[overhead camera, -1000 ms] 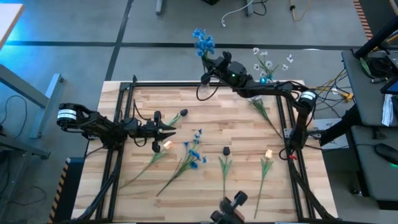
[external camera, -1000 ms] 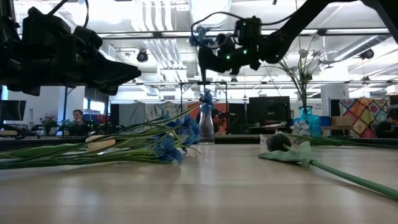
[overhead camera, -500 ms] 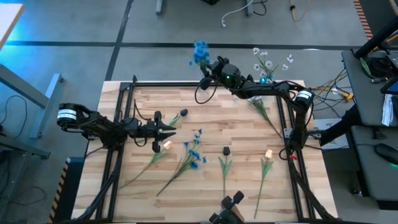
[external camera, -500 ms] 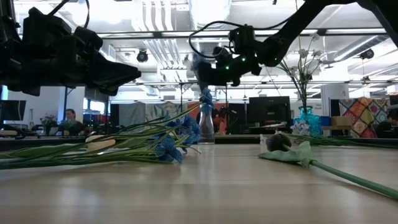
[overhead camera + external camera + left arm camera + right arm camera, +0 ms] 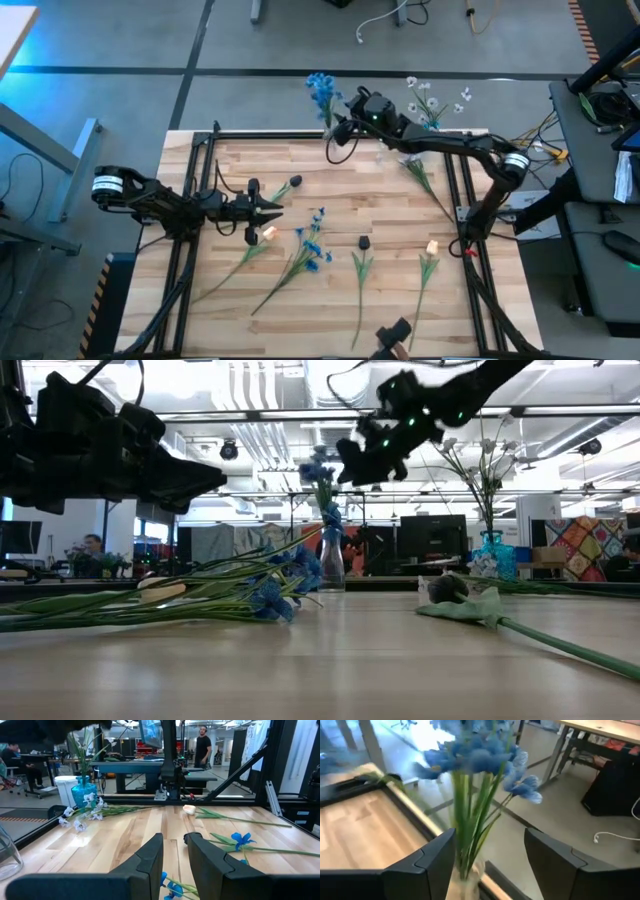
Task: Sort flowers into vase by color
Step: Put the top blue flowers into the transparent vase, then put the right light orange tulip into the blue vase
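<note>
Right end effector [image 5: 340, 128] hung released over the bench's [image 5: 390, 215] far edge, beside blue flowers [image 5: 320, 90] standing in a clear vase [image 5: 331, 568]. The low view showed that vase; more sprigs [image 5: 303, 257] lay across the wood.

Blue flowers [image 5: 475, 755] stand upright in clear vase [image 5: 465, 882] straight ahead of my right jaws, stems between my spread fingers, released. White flowers [image 5: 432, 100] in blue vase [image 5: 84, 794] just beside. Loose sprigs lie flat on tabletop: blue sprig [image 5: 308, 248] and yellow-headed sprig [image 5: 262, 236] near my left jaws.
</note>
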